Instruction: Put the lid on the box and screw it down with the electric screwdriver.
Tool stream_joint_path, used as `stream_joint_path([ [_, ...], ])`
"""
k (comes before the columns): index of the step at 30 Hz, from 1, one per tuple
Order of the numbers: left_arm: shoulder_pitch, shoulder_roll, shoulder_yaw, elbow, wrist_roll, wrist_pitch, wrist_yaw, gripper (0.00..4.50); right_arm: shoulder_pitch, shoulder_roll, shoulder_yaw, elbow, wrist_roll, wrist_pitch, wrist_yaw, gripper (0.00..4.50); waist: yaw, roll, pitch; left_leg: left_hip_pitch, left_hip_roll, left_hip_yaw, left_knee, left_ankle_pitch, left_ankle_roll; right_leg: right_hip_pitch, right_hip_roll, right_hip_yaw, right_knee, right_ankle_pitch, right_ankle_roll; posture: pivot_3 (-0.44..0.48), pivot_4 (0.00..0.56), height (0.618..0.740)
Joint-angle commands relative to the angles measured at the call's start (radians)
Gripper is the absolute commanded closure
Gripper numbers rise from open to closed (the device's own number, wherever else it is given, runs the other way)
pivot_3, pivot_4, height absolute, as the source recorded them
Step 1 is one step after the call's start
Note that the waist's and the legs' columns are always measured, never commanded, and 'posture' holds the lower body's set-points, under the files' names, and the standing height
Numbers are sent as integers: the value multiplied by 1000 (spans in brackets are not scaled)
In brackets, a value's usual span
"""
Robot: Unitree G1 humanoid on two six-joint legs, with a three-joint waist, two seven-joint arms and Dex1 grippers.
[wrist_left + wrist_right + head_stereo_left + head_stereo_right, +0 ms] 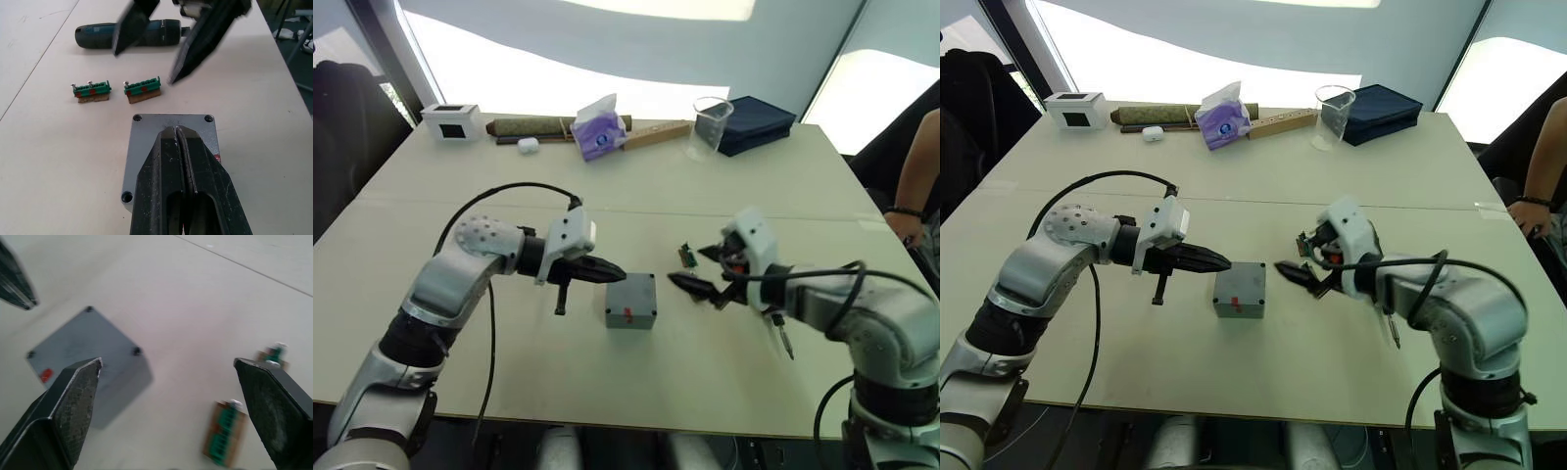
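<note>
- A pale table (636,206) carries a tissue pack (598,129), a clear cup (710,125) and a white box (450,121) along its far edge.
- The left gripper (617,274) has its fingers pressed together, empty, hovering just beside the box (631,302).
- The lid (146,132) sits on the box, red mark showing.
- The right gripper (700,269) is spread wide, empty, near the box's other side.
- The electric screwdriver (105,36) lies beyond the right gripper; two green circuit boards (117,90) lie between it and the box.
</note>
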Motion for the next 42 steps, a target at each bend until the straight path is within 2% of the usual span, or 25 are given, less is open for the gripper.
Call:
stream_joint_path([
  [1, -26, 3, -19, 22, 7, -51, -47, 4500, -55, -168, -8, 61, 32, 121, 12, 10, 3, 0, 0, 0, 0, 0, 0, 0, 0, 0, 0, 0, -1, 0, 0, 0, 150, 721],
  [5, -38, -10, -48, 67, 59, -97, -45, 4500, -83, -308, 48, 162, 119, 126, 5, 10, 1, 0, 1, 0, 0, 0, -1, 0, 1, 0, 0, 1, -2, -1, -3, 0, 150, 721],
  [7, -52, -34, -71, 97, 91, -120, -28, 4500, -121, -388, 106, 275, 198, 126, -22, 10, -2, 1, 2, 0, 0, 1, -1, 0, 1, -1, 0, 1, -2, -1, -2, 0, 150, 721],
  [10, -68, -73, -78, 122, 101, -134, -13, 4500, -214, -430, 219, 442, 279, 126, -104, 10, -6, 1, 3, 0, 0, 2, -1, -1, 1, -1, 0, 3, -2, -1, -2, 0, 150, 721],
  [15, -67, -99, -54, 104, 62, -129, -35, 4500, -325, -453, 363, 585, 366, 126, -202, 10, -6, 1, 4, -2, 0, 2, -1, -1, 3, -6, 0, 6, -2, 0, 0, 0, 150, 721],
  [19, -71, -116, -24, 102, 25, -142, -43, 4500, -394, -460, 491, 673, 412, 126, -224, 10, 0, 1, 4, -16, 1, 2, 1, -1, 3, -19, 0, 5, 1, 0, 1, 0, 150, 721],
  [24, -72, -146, 11, 80, -31, -132, -31, 4500, -458, -437, 610, 759, 429, 126, -229, 10, 2, 1, 4, -17, 1, 4, 2, -1, 3, -20, 0, 5, 1, 1, 1, 0, 150, 721],
  [34, -63, -154, 6, 34, -63, -107, -10, 4500, -486, -361, 663, 829, 397, 126, -258, 10, -1, 1, 4, -17, 1, 5, 2, -1, 3, -20, 0, 5, 1, 1, 1, 0, 150, 721],
  [37, -58, -149, 3, 17, -70, -96, -2, 4500, -481, -338, 652, 844, 384, 126, -269, 730, -3, 1, 4, -16, 1, 5, 3, -1, 3, -18, 0, 5, 1, 1, 1, 0, 150, 721],
  [42, -50, -140, 1, -5, -74, -68, 12, 4500, -476, -322, 637, 850, 399, 126, -284, 2499, -5, 1, 4, -15, 1, 5, 2, -1, 3, -18, 1, 5, 1, 1, 1, 0, 150, 721],
])
